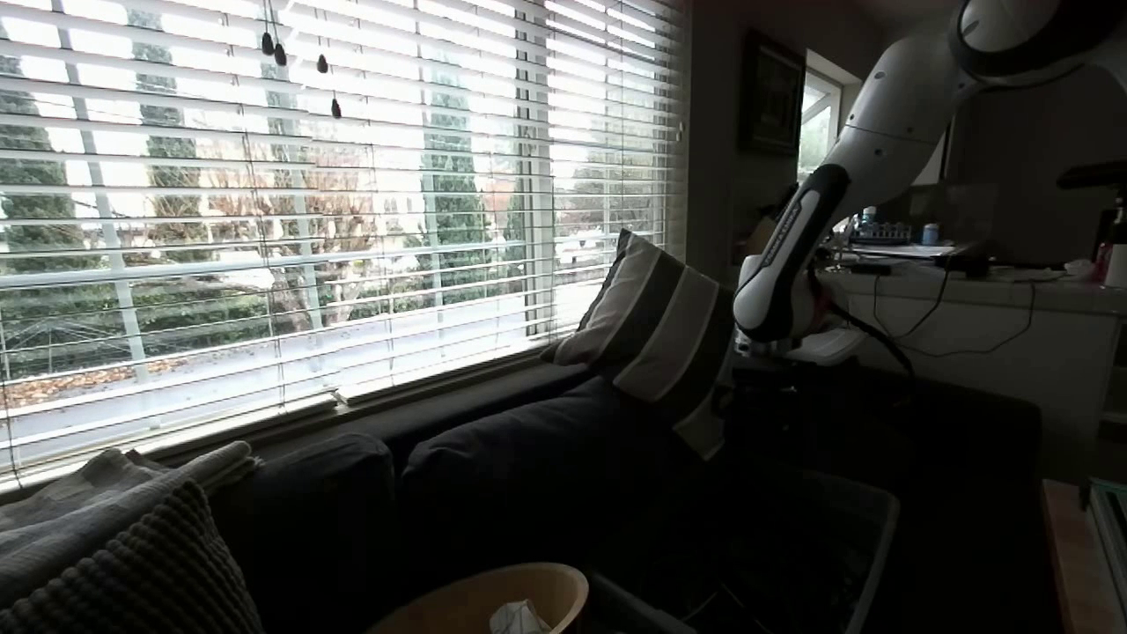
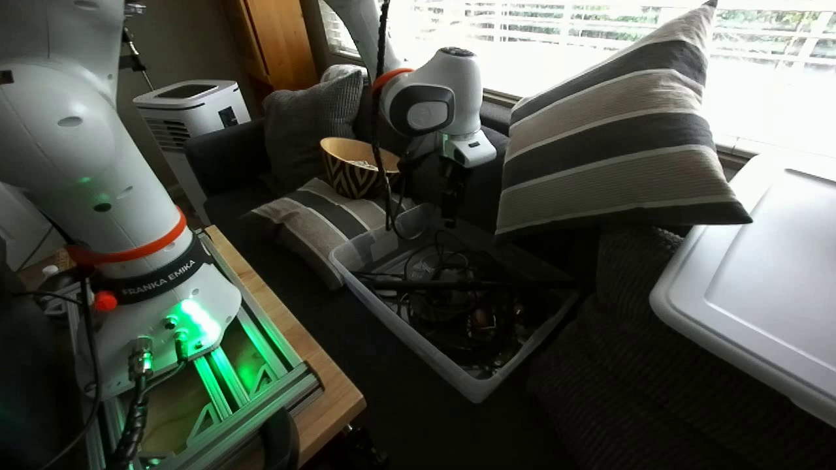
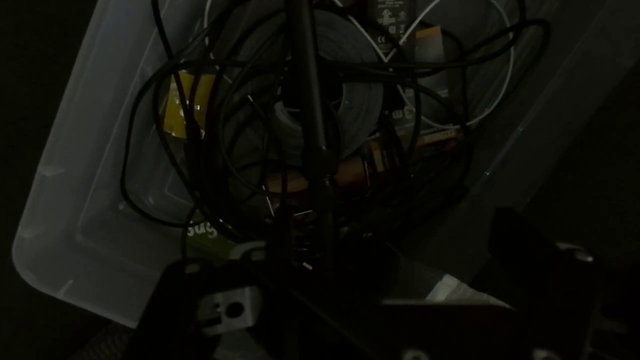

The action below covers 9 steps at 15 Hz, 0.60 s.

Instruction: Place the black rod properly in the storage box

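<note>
Black rod [image 3: 311,95]: lies within the storage box [image 2: 471,385], stretched over cables [image 3: 196,150] and a grey roll [image 3: 365,100].
Rod's end: one end comes up to the box's rim in an exterior view; the light is too poor to tell whether it stays under that rim or pokes over it.
Gripper [image 2: 449,217]: hangs above the box, its jaws spread wide, holding nothing and apart from the rod.
Placing: largely done, by the look of it; the rod is in the box and free of the tool.
Left to do: perhaps a nudge to settle the rod fully inside, if "properly" demands it, then moving the arm [image 2: 78,163] clear.
White lid [image 2: 751,287]: rests near the box, not on it; the task does not mention fitting it.
Sofa [image 1: 528,458]: dark upholstery; its seat probably bears the box.
Striped cushion [image 2: 607,143]: stands propped on the window side of the box.
Patterned bowl [image 2: 349,179]: sits past the box's end.
Window blinds [image 1: 352,202]: let in bright daylight, while the seating stays in shadow.
Bench [image 2: 336,388]: wood-topped, carries the arm's base.
</note>
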Motion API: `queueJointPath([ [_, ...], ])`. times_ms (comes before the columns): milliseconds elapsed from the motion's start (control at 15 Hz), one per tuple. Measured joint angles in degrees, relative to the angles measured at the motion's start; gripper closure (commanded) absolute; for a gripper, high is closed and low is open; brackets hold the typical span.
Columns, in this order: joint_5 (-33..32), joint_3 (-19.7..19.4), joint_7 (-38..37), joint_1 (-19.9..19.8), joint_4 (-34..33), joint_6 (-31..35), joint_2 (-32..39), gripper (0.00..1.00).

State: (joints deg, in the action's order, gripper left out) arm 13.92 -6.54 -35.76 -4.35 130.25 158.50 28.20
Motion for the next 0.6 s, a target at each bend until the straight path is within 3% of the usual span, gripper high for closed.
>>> queueJointPath([
  [600, -0.76, -1.0, 0.03, 1.18, -0.42, 0.0, 0.21, 0.0],
])
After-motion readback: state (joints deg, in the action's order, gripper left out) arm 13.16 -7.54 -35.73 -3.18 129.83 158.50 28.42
